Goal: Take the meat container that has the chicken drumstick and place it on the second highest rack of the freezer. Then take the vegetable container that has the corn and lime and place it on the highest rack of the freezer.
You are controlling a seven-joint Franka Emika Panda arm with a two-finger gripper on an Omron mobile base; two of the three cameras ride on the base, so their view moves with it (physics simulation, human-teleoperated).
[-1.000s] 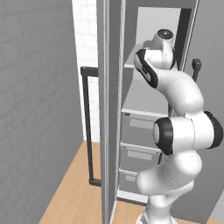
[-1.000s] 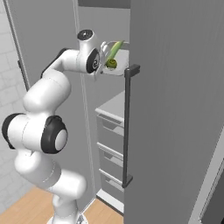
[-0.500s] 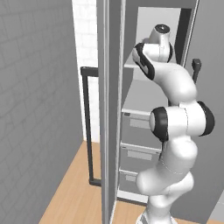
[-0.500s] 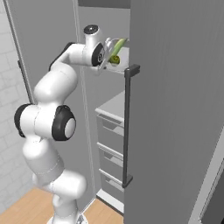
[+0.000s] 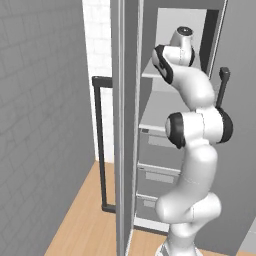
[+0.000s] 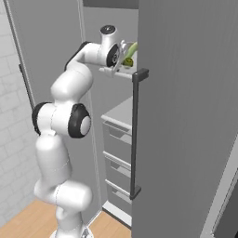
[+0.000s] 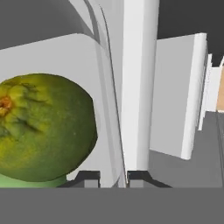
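Reaching high into the open freezer (image 6: 186, 116), I had my gripper (image 7: 113, 177) up at the level of the highest rack (image 5: 162, 75), with my white arm (image 5: 195, 150) stretched up from the base in front of the grey drawers (image 6: 116, 148). My jaws were pinched nearly together on the thin pale wall of the vegetable container (image 7: 114, 109), which ran straight up between my two fingertips (image 7: 89, 177) in the hand view. Just inside that wall, to the left in the hand view, sat the lime (image 7: 43, 127), round and yellow-green, close against the tray's side. From the right base view, the corn (image 6: 130, 49) showed as a pale green husk tilted up beside my hand, with the lime a dark spot just below it, both at the top shelf and partly hidden by the freezer's door edge and its long dark bar handle (image 6: 135, 135). I could not tell whether the container's base was resting on the rack or held just above it.
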